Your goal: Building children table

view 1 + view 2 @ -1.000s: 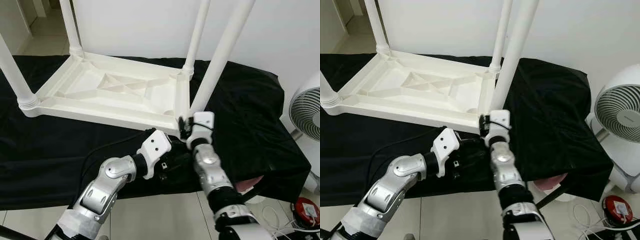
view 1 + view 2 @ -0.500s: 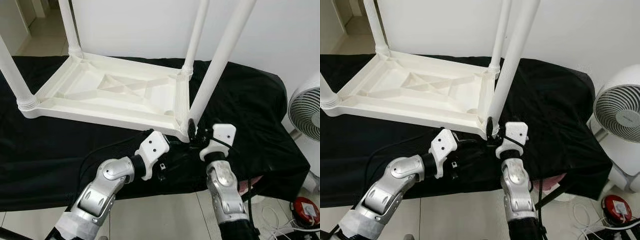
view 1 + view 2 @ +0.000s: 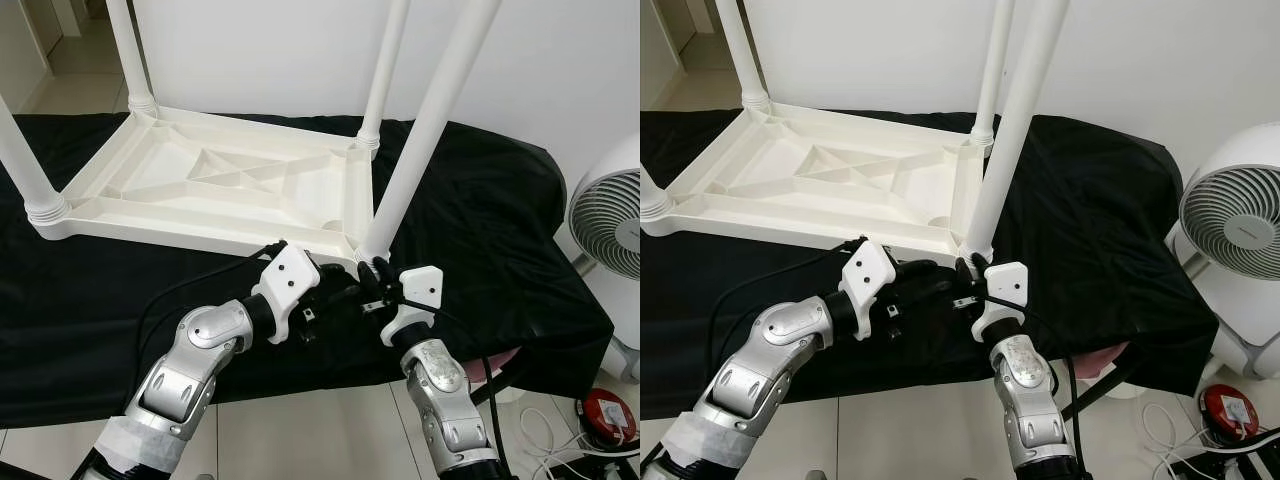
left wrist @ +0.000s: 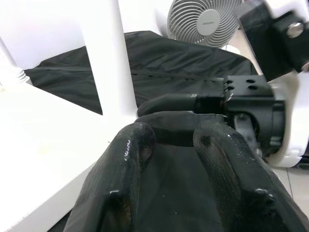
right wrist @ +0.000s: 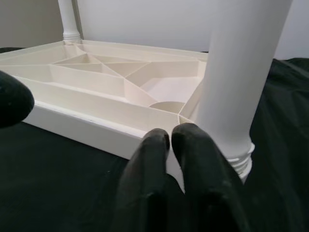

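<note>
Plastic children's table (image 3: 215, 185), white, lies upside down on a black cloth (image 3: 480, 230), its ribbed underside facing up and its legs standing upward from the corners. The near right leg (image 3: 420, 130) leans a little off vertical and sits at the corner closest to the robot; the far right leg (image 3: 383, 70), far left leg (image 3: 125, 55) and near left leg (image 3: 20, 160) rise from the other corners.

Just in front of that near right corner, the right gripper (image 3: 370, 275) points at the ringed base of the near right leg, its two black fingers (image 5: 188, 159) pressed together with nothing between them, tips close to the tabletop's rim. The left gripper (image 3: 335, 292) reaches in beside it from the left, low over the cloth and in front of the tabletop's front edge; its fingers (image 4: 130, 159) stand apart, and the right gripper's fingers lie across just beyond their tips.

To the right of the cloth stands a white fan (image 3: 610, 215) on the tiled floor (image 3: 300, 430), with a red object (image 3: 607, 415) and white cables by its foot.
</note>
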Controlling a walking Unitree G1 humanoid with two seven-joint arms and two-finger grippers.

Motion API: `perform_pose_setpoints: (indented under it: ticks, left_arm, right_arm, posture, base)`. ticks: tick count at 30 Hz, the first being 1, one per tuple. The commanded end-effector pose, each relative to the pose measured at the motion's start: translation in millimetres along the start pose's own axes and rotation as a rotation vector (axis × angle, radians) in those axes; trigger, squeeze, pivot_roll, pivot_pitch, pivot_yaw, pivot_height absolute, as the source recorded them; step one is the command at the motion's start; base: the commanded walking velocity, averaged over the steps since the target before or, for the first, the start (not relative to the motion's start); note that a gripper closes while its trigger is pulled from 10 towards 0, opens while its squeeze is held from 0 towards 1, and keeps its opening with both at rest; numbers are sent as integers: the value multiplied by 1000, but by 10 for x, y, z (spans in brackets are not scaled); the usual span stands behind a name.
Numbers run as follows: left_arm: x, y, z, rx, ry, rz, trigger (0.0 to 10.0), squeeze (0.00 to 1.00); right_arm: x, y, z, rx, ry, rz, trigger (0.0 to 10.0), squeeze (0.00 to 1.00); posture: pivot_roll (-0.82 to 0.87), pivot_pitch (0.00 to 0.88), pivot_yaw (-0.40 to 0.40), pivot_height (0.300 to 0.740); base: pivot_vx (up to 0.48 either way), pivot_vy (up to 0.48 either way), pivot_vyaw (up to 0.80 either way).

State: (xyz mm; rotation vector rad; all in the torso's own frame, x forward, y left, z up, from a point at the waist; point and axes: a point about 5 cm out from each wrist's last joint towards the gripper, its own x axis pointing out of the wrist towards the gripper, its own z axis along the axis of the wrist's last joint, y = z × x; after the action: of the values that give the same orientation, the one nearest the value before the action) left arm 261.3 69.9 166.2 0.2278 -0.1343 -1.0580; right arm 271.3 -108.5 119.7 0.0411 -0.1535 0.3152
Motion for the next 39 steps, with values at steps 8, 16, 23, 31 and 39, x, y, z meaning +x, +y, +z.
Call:
perform_pose_setpoints:
  ticks: [8,16,23,31,39]
  left_arm:
    - [51,102,-31,45,0,125,10000,0]
    - [65,179,-88,87,34,190,10000,0]
    - [101,368,-193,125,99,310,10000,0]
    - [154,362,-210,139,94,294,10000,0]
    - [289,394,-222,153,98,309,10000,0]
  right_arm:
    - [237,-98,16,29,22,56,10000,0]
    - [337,-207,52,9,13,68,10000,0]
    - [439,-611,156,-23,-4,-45,10000,0]
    - [383,-894,129,-38,8,-177,10000,0]
    - [159,-1528,148,-96,28,-436,10000,0]
  posture:
    - [-45,0,-86,740]
    - [-40,0,-84,740]
    - [-38,0,-85,740]
    - [-51,0,-78,740]
    - [-75,0,-55,740]
  base:
    - [0,0,0]
    - [0,0,0]
    - [0,0,0]
    - [0,0,0]
    - [0,0,0]
